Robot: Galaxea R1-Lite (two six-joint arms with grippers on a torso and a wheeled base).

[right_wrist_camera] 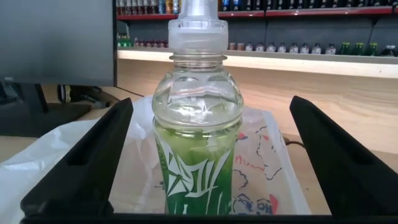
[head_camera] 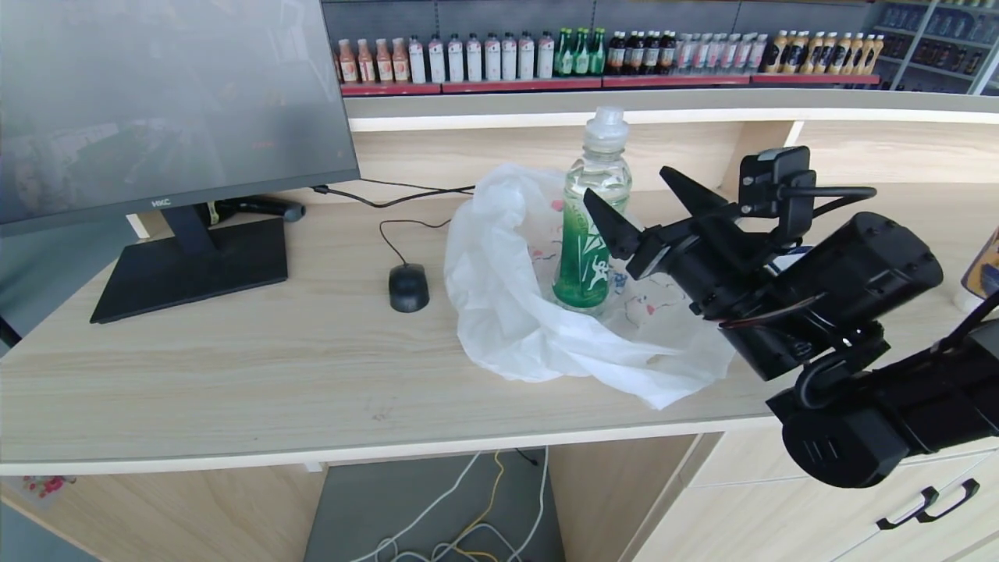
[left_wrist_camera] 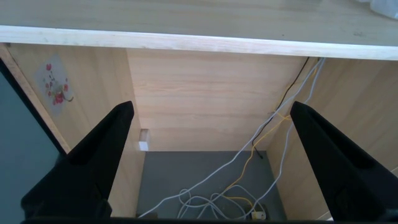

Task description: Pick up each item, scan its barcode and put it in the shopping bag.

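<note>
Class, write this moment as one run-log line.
drink bottle: upright in shopping bag | right jaws: open, facing bottle | left jaws: open, below counter

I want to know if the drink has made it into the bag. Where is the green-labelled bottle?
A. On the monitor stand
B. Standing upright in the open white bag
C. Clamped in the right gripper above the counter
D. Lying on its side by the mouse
B: the bottle stands upright with the white bag gathered around its base, and the right gripper is open, its fingers clear of the bottle.
</note>
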